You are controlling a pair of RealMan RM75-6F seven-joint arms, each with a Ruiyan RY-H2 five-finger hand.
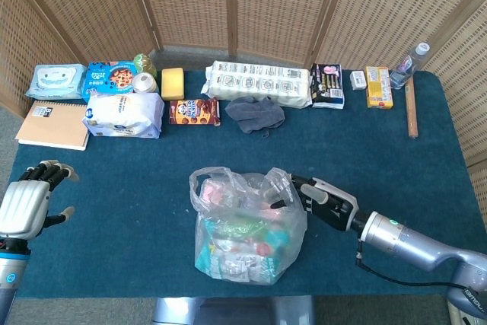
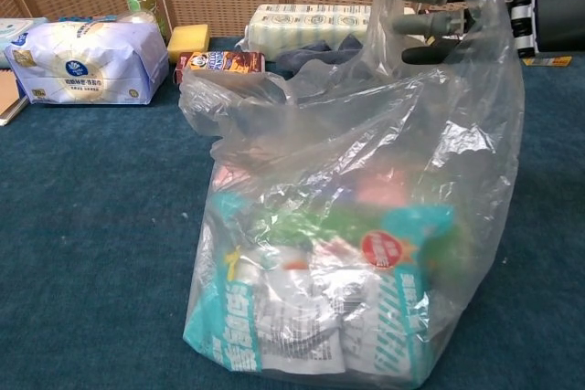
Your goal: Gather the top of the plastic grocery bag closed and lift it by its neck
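Two hands were in view, but only the right hand [image 1: 323,202] was at the bag [image 1: 247,226], which stood upright near the front edge of the tabletop [image 1: 114,211]. Its fingers [image 2: 425,20] reached sideways into the bag's upper right corner, pressing the film; whether they pinched it I could not tell. The left hand [image 1: 27,203] hung released, well apart from the bag.
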